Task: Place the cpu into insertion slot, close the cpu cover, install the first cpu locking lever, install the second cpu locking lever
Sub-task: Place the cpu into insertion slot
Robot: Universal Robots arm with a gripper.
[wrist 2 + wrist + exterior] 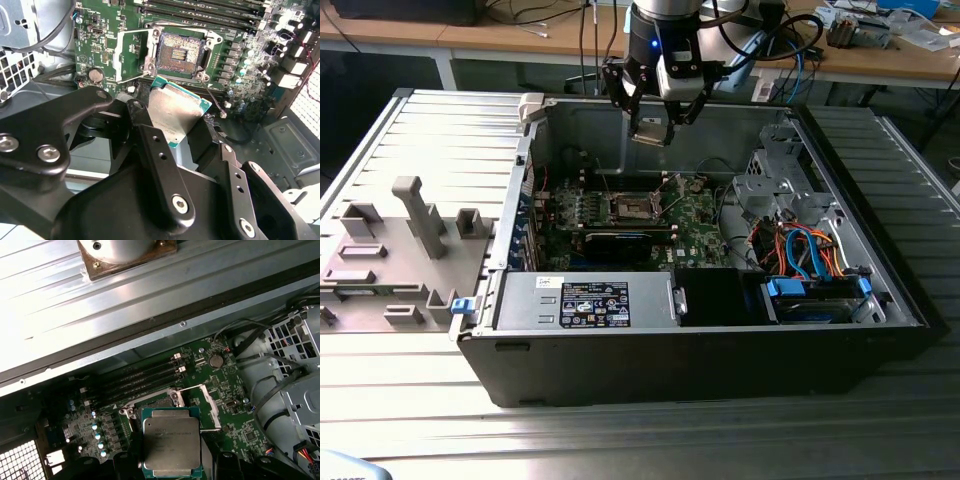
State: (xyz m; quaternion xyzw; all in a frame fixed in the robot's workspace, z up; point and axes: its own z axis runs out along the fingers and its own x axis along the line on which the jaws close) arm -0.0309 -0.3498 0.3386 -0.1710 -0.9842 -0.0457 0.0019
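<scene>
In the exterior view I see a grey fixture tray [395, 240] at the left, then the open computer case [700, 350]. My end effector [651, 128] hangs over the motherboard [695, 225], clamped on the cpu [175, 110]. The cpu is above the insertion slot [180, 52], not touching it. The cpu cover [116, 52] stands open beside the slot.

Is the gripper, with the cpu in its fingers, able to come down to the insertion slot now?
Probably yes. The gripper holds the cpu above the open case; the insertion slot lies bare, its cpu cover swung aside, nothing over it.
</scene>
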